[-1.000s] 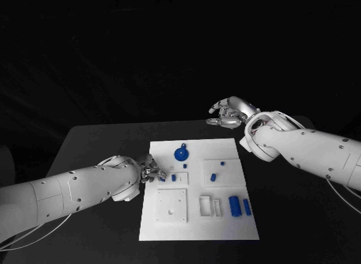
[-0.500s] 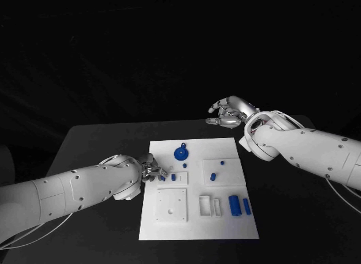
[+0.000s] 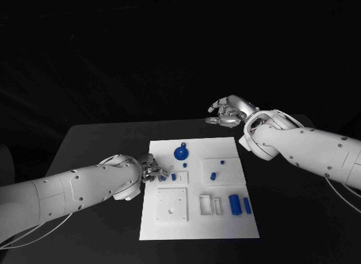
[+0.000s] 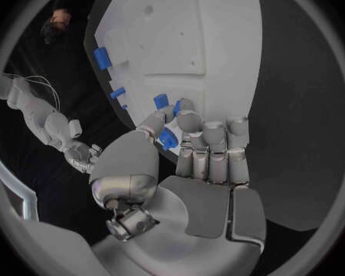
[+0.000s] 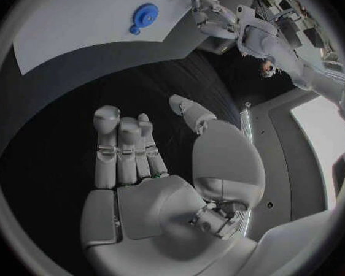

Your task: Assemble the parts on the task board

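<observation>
Table, black, carries the white task board at its middle. Both white arms reach in from the sides. The right hand hangs above the table's far edge, beyond the board's far right corner and well apart from it; its fingers are partly curled, spread from the thumb, and hold nothing. The left hand sits at the board's left edge, its fingers bent down together onto the board, and a small blue part is pinched between thumb and fingertip there. On the board, a round blue disc lies near the far end, two blue cylinders lie side by side near the right edge, and smaller blue pegs stand around the middle.
</observation>
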Controlling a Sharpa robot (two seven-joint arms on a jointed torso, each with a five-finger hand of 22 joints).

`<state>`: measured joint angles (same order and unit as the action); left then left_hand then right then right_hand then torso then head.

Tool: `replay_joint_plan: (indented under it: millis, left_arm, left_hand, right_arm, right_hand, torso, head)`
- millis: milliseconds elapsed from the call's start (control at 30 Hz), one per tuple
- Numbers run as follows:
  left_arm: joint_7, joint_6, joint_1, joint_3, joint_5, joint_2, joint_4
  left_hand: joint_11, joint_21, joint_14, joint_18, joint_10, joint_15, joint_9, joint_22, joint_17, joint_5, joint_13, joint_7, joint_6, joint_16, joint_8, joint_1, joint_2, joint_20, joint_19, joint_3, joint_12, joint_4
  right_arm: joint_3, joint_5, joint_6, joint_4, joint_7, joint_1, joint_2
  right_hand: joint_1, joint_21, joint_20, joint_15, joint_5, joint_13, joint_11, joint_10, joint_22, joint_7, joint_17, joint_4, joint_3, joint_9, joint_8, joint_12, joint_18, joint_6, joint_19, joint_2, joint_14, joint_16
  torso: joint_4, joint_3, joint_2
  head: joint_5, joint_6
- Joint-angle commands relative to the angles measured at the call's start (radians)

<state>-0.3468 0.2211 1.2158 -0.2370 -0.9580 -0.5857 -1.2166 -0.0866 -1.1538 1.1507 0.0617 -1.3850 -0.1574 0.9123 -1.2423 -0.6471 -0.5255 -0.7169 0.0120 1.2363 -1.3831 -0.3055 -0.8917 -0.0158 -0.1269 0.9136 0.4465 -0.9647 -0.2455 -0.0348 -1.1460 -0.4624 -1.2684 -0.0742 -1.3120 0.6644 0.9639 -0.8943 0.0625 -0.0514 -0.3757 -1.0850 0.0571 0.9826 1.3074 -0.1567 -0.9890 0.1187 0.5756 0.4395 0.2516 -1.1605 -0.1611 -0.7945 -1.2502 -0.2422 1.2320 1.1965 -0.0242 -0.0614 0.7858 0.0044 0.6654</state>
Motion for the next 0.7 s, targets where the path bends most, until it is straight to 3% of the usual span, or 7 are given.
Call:
replay_joint_plan:
  millis: [33, 233, 333, 367, 700]
  left_arm:
    - [0.004, -0.036, -0.003, -0.001, 0.005, 0.004, -0.007]
    - [0.005, -0.041, -0.003, -0.001, -0.003, 0.004, -0.010]
    - [0.006, -0.040, -0.003, -0.001, -0.003, 0.005, -0.009]
    - [0.006, -0.039, -0.003, -0.001, -0.003, 0.005, -0.008]
    - [0.001, -0.024, -0.003, -0.001, -0.003, 0.001, 0.000]
  left_hand:
    - [-0.032, -0.004, 0.025, 0.011, -0.024, -0.034, 0.000, -0.001, -0.001, 0.007, -0.001, -0.024, 0.019, -0.003, -0.002, -0.016, 0.003, -0.129, 0.006, 0.040, -0.005, -0.038]
    - [-0.032, -0.004, 0.024, 0.011, -0.022, -0.034, 0.002, -0.002, -0.001, 0.012, 0.000, -0.024, 0.017, -0.002, -0.001, -0.022, -0.001, -0.129, 0.005, 0.042, -0.005, -0.039]
    - [-0.029, -0.003, 0.021, 0.011, -0.021, -0.034, 0.003, -0.002, 0.000, 0.035, 0.002, -0.022, 0.014, 0.001, 0.002, -0.025, -0.012, -0.129, 0.004, 0.041, -0.003, -0.037]
    - [-0.029, -0.002, 0.020, 0.011, -0.021, -0.034, 0.004, -0.002, 0.000, 0.069, 0.004, -0.021, 0.013, 0.002, 0.003, -0.025, -0.022, -0.128, 0.004, 0.040, -0.002, -0.034]
    - [-0.028, 0.001, 0.021, 0.011, -0.021, -0.034, 0.007, -0.001, 0.001, 0.089, 0.007, -0.021, 0.013, 0.003, 0.005, -0.010, -0.047, -0.128, 0.005, 0.037, -0.002, -0.013]
  right_arm:
    - [0.000, -0.002, 0.011, -0.001, 0.006, 0.000, 0.000]
    - [0.000, -0.002, 0.011, 0.000, 0.006, 0.000, 0.001]
    - [0.000, -0.001, 0.011, 0.000, 0.006, 0.000, 0.001]
    - [0.000, -0.001, 0.011, 0.000, 0.006, 0.000, 0.001]
    - [0.000, 0.000, 0.011, 0.001, 0.006, 0.001, 0.001]
  right_hand:
    - [-0.001, 0.006, 0.007, -0.002, -0.003, 0.001, 0.001, -0.006, 0.014, -0.015, 0.001, -0.006, -0.001, -0.001, 0.005, -0.005, -0.101, 0.010, 0.002, 0.008, 0.002, -0.002]
    - [-0.001, 0.006, 0.007, -0.002, -0.004, 0.002, 0.001, -0.006, 0.014, -0.015, 0.001, -0.006, -0.001, -0.001, 0.005, -0.005, -0.101, 0.010, 0.002, 0.008, 0.002, -0.002]
    - [-0.002, 0.006, 0.007, -0.002, -0.004, 0.002, 0.001, -0.006, 0.015, -0.015, 0.001, -0.006, -0.001, -0.001, 0.005, -0.005, -0.101, 0.010, 0.002, 0.008, 0.002, -0.002]
    - [-0.002, 0.006, 0.007, -0.002, -0.004, 0.002, 0.001, -0.006, 0.015, -0.015, 0.001, -0.006, -0.001, -0.001, 0.005, -0.005, -0.101, 0.010, 0.002, 0.008, 0.002, -0.002]
    - [-0.002, 0.007, 0.007, -0.002, -0.004, 0.003, 0.001, -0.007, 0.015, -0.015, 0.001, -0.007, -0.002, -0.001, 0.005, -0.006, -0.101, 0.010, 0.002, 0.008, 0.002, -0.002]
  torso:
    - [-0.0006, 0.0003, 0.000]
    - [-0.0007, 0.0007, 0.000]
    - [-0.0007, 0.0008, 0.000]
    - [-0.0008, 0.0009, 0.000]
    - [-0.0002, 0.0009, 0.000]
  head:
    - [0.000, 0.000]
    - [0.000, 0.000]
    - [-0.001, 0.000]
    - [-0.001, 0.000]
    - [-0.002, -0.001]
